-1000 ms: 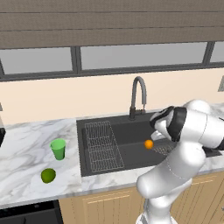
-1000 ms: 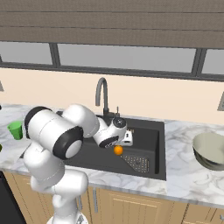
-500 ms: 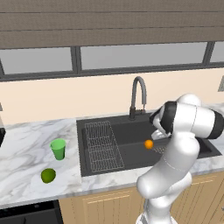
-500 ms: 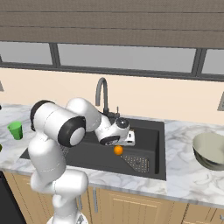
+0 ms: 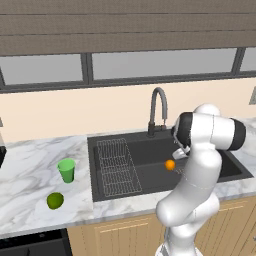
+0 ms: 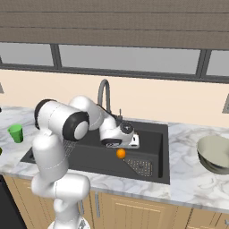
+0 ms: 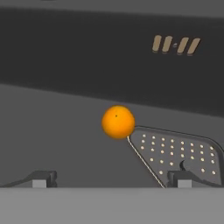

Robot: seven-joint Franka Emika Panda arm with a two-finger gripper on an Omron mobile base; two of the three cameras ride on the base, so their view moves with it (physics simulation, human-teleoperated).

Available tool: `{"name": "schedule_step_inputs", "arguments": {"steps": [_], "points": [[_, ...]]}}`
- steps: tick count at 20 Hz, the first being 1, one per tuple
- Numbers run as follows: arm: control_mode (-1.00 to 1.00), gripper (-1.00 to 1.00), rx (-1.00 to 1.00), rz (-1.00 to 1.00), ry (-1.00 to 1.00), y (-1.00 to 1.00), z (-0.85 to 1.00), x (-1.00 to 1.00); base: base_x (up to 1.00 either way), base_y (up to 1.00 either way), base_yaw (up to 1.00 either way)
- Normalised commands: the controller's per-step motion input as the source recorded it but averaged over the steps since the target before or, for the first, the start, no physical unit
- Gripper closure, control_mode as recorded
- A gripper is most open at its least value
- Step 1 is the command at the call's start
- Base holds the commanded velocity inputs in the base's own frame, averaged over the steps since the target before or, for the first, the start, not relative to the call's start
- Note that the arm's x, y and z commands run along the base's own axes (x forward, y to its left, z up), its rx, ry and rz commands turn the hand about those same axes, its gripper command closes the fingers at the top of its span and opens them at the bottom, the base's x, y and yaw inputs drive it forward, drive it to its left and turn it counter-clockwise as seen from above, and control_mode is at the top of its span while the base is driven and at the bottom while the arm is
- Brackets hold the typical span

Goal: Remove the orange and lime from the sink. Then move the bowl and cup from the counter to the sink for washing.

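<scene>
The robot's claw hangs wide open and empty inside the dark sink, aimed at the orange, which rests on the basin floor just touching the corner of the perforated drain plate. To do this step well, the claw should likely come down with its 2 fingers straddling the fruit evenly — a round fruit may roll if 1 finger touches first. The basin walls and faucet hem in the lift; the lime and cup sit on the counter at far left, the bowl at right.
</scene>
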Motion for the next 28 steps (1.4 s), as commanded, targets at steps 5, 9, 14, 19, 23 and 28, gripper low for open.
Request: {"name": "schedule_step_inputs", "arguments": {"steps": [5,9,14,19,23,28], "points": [[-1.0,-1.0,0.0,0.0,-0.07,0.0,-0.14,0.08,0.0,0.0,0.0],[-1.0,-1.0,0.0,0.0,-0.04,0.0,-0.13,0.07,0.0,0.0,0.0],[-1.0,-1.0,0.0,0.0,0.0,-0.02,-0.05,0.08,0.0,0.0,0.0],[-1.0,-1.0,0.0,0.0,0.0,-0.04,0.0,0.09,0.0,0.0,0.0],[-1.0,-1.0,0.01,0.0,0.0,-0.02,0.0,0.11,0.0,0.0,0.0],[-1.0,-1.0,0.01,0.0,0.0,-0.01,0.0,0.12,0.0,0.0,0.0]]}}
